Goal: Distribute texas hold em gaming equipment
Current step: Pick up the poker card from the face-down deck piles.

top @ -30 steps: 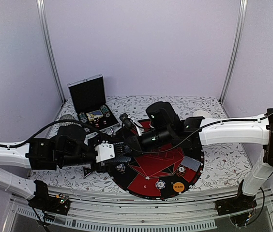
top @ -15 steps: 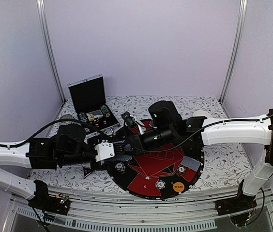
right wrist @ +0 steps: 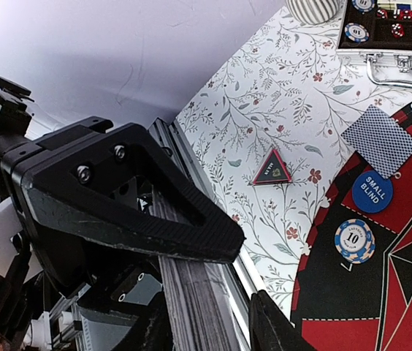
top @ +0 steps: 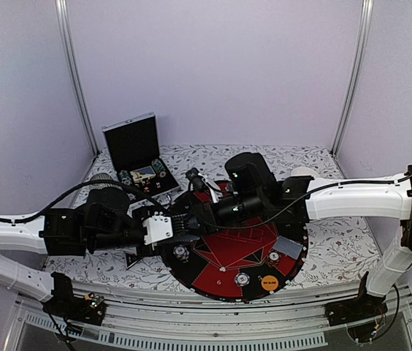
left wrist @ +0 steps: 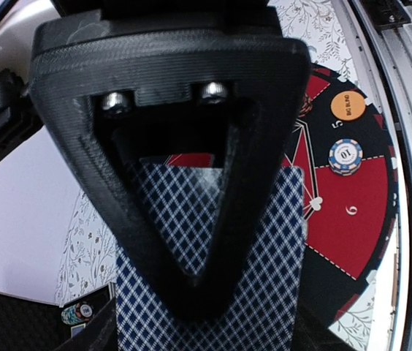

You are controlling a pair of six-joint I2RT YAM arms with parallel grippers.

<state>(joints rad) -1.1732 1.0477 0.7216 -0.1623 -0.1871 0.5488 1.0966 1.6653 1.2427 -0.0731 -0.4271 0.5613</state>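
At the edge of the round red-and-black mat (top: 228, 256), left tool (left wrist: 202, 322) and right tool (right wrist: 250, 272) straddle blue diamond-backed playing cards (left wrist: 264, 241), whether clamped I cannot tell; the taker should grip squarely before the other lets go.

Case (top: 134, 146): stood open at the bench's (top: 337, 248) far left.
Mat (top: 224, 263): lay before the case.
Big blind button (top: 269, 282): sat on the mat's near rim, right of a chip (top: 242, 278).
Triangular marker (right wrist: 272, 168): lay on the bench, left of the mat.
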